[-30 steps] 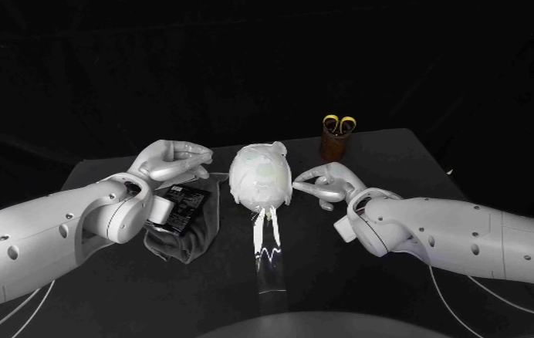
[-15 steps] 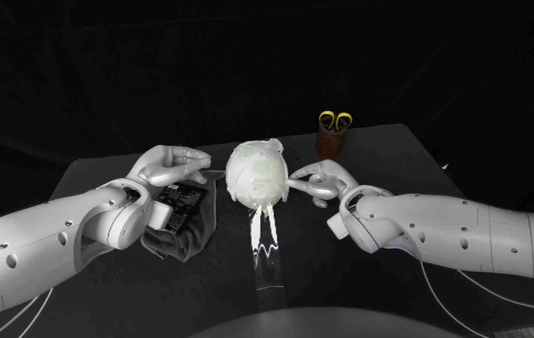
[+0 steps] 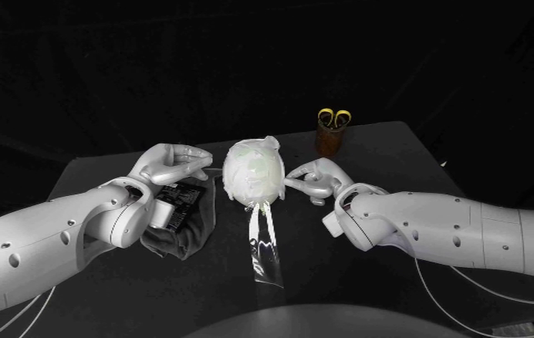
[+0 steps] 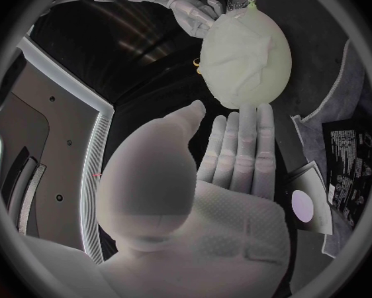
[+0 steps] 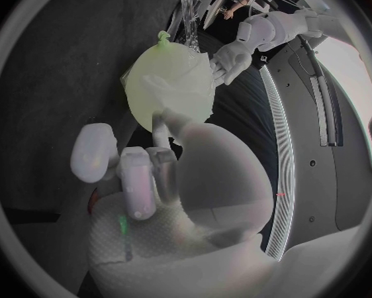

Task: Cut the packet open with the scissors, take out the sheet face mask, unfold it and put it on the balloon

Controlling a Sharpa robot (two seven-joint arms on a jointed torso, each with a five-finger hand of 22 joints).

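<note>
Closest to the robot you see a clear stand on the black table point(image 3: 367, 284), and it runs up to the bottom of the balloon point(image 3: 259, 174). A bit further, on the robot's left, the black packet point(image 3: 181, 196) lies on a dark cloth point(image 3: 178, 234). The left hand point(image 3: 170, 164) is just beside the balloon with its fingers point(image 4: 239, 139) straight and nothing in them. The sheet face mask point(image 4: 235, 59) is spread over the balloon. The right hand point(image 3: 315, 181) has one finger point(image 5: 161, 122) on the mask and the others curled. You cannot tell if it grips the mask. Furthest back, the scissors point(image 3: 332, 116) stand in a brown holder point(image 3: 329, 143).
</note>
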